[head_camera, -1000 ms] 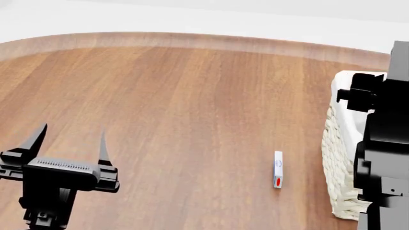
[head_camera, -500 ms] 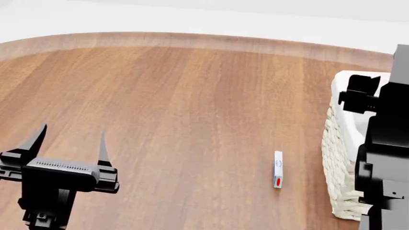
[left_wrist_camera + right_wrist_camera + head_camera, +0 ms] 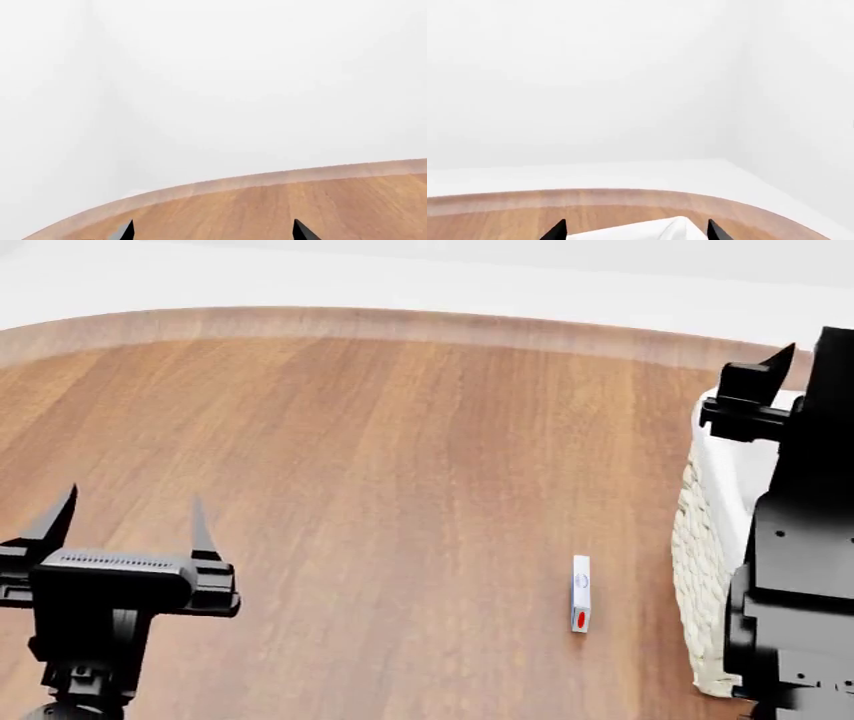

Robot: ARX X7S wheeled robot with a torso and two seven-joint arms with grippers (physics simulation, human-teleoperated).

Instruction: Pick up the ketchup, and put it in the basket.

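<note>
The ketchup is out of view in every frame. The basket (image 3: 697, 540), cream wicker with a white liner, stands at the table's right edge, mostly hidden behind my right arm. Its white liner also shows in the right wrist view (image 3: 640, 232), between the fingertips. My right gripper (image 3: 807, 370) hovers over the basket's far end; its jaws are apart and empty, and it also shows in the right wrist view (image 3: 635, 232). My left gripper (image 3: 131, 522) is open and empty above the table's near left, and also appears in the left wrist view (image 3: 212, 232).
A small white box (image 3: 581, 593) with a red dot lies flat on the brown wooden table (image 3: 400, 460), just left of the basket. The table's curved far edge (image 3: 400, 322) meets a white floor and wall.
My right gripper has risen and tilted upward over the basket's far end. My left gripper has shifted slightly left and up. The white box has not moved.
</note>
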